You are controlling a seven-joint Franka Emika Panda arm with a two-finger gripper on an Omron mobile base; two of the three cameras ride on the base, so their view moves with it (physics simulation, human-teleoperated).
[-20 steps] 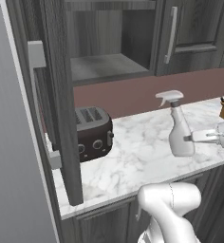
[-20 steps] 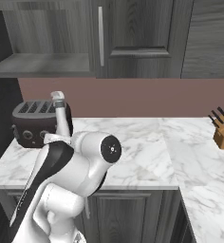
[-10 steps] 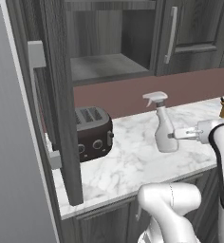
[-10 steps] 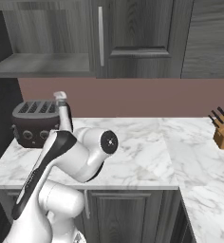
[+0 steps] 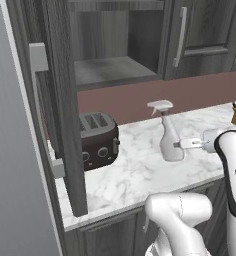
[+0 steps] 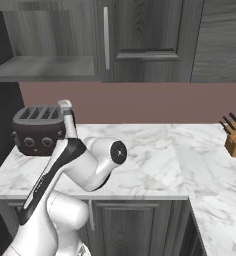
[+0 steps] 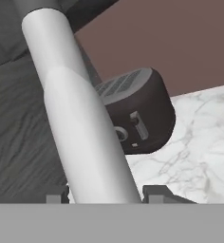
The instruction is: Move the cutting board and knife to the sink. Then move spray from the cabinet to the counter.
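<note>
one slim smooth spray [image 5: 169, 141], veined marble counter [image 5: 135, 172]

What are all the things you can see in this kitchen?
spray: one, pale grey-white, upright over the counter, between the gripper's fingertips
counter: one, white marble with grey veins, L-shaped
toaster: one, black, on the counter left of the spray
cabinets: several, dark grey, on the wall and under the counter, one open, grey shelf bare
knife block: one, tan, dark handles, far right on the counter
wall: reddish-brown, behind the counter
gripper: one, shut on the spray's body
</note>
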